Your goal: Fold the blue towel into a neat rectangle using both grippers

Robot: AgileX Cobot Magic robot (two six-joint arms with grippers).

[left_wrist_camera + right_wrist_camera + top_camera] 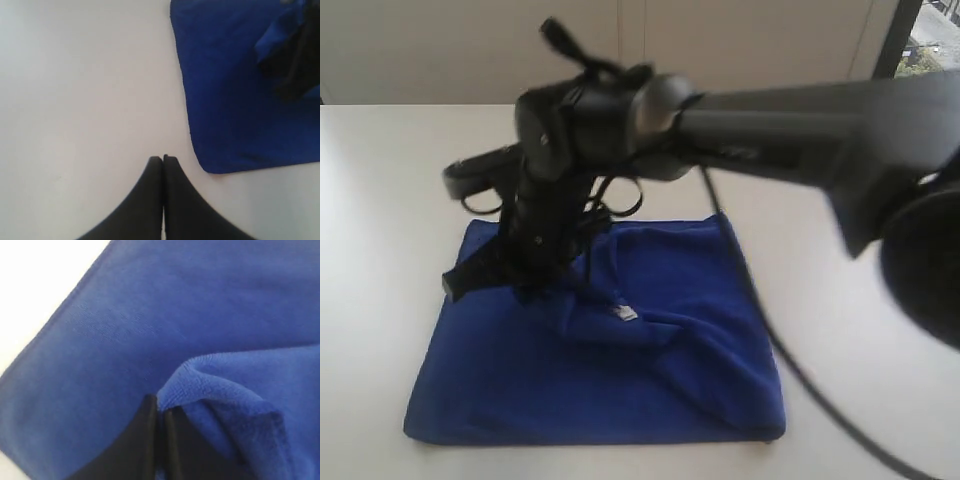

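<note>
The blue towel (620, 375) lies on the white table as a rough rectangle, with rumpled folds across its middle and a small white label (624, 313) on top. My right gripper (525, 285) reaches across from the right and is above the towel's far left part. In the right wrist view the right gripper (160, 407) is shut on a raised towel (150, 325) edge. My left gripper (163, 158) is shut and holds nothing. It hovers over bare table beside a rounded corner of the towel (230, 100). I cannot make out the left gripper in the exterior view.
The big black right arm (800, 125) crosses the upper part of the exterior view, and its cable (770, 330) hangs over the towel's right side. White table (380, 250) surrounds the towel. A pale wall (440, 50) stands behind.
</note>
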